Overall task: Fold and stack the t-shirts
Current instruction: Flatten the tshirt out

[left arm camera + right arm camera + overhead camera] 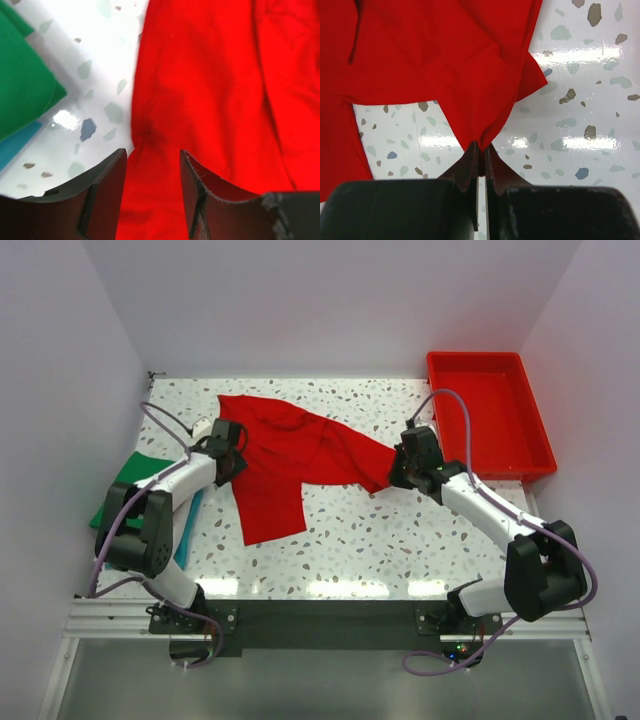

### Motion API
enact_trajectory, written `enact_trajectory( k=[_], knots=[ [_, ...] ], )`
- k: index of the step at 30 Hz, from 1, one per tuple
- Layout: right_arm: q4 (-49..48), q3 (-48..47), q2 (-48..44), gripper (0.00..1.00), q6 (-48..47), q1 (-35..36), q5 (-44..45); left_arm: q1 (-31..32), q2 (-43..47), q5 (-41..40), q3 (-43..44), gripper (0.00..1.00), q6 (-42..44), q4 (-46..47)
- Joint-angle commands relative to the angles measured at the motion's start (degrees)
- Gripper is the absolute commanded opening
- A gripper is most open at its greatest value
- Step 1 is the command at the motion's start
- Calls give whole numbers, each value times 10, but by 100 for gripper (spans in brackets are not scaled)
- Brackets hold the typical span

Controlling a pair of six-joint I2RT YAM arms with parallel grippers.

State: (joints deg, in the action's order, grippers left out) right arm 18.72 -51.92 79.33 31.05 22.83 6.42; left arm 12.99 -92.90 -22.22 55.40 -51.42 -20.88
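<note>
A bright red t-shirt (290, 455) lies crumpled across the middle of the speckled table. My left gripper (228, 452) is at the shirt's left edge. In the left wrist view the red t-shirt (210, 90) runs between that gripper's (152, 167) two dark fingers (107, 192), which stand apart over the cloth edge without pinching it. My right gripper (400, 470) is shut on a bunched corner at the shirt's right end. The right wrist view shows the red t-shirt (445, 60) pulled into a point at the right gripper (481, 147). A folded green t-shirt (125, 485) lies at the far left on a teal one (186, 525).
A rigid red plastic tray (490, 415) sits at the back right, just behind the right arm. White walls close in the table on the left, back and right. The green t-shirt (20, 85) and the teal one (15, 147) lie close to the left of the left gripper.
</note>
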Motion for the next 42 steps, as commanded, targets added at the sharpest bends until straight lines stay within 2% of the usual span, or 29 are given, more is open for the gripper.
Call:
enact_trajectory(
  k=[1, 6, 13, 17, 20, 22, 23, 24, 25, 26, 28, 38, 42],
  knots=[
    [-28, -11, -8, 0, 1, 0, -3, 1, -18, -23, 35, 50, 12, 43],
    [-27, -6, -10, 0, -2, 1, -3, 1, -40, -40, 37, 49, -14, 6],
    [-32, -1, -10, 0, 0, 0, -3, 1, -67, -33, 38, 53, -18, 0],
    [-33, 1, -13, 0, 3, 1, -5, 1, -94, -34, 44, 52, -15, 15],
    [-34, 2, -17, 0, 5, 0, -5, 1, -112, -29, 52, 46, -14, 20],
    [-33, -1, -19, 0, 7, 0, -7, 0, -121, -31, 60, 35, -17, 13],
    [-31, -3, -21, 0, 7, 0, -8, -1, -120, -32, 65, 29, -16, 8],
    [-29, -5, -24, 0, 7, 0, -9, -2, -113, -31, 71, 16, -16, 2],
    [-26, -9, -33, 0, 7, -1, -5, -3, -105, -31, 73, 8, -14, -6],
    [-20, -13, -37, 0, 5, -1, -2, -6, -80, -31, 75, 0, -12, -11],
    [0, -32, -58, 0, 2, -2, 4, -9, -48, -37, 86, 0, -4, -34],
    [118, -151, -145, 0, -16, -16, 52, -17, 231, -44, 143, 0, 83, -128],
    [183, -233, -193, 0, -25, -19, 81, -18, 311, -44, 224, 0, 112, -190]
  ],
)
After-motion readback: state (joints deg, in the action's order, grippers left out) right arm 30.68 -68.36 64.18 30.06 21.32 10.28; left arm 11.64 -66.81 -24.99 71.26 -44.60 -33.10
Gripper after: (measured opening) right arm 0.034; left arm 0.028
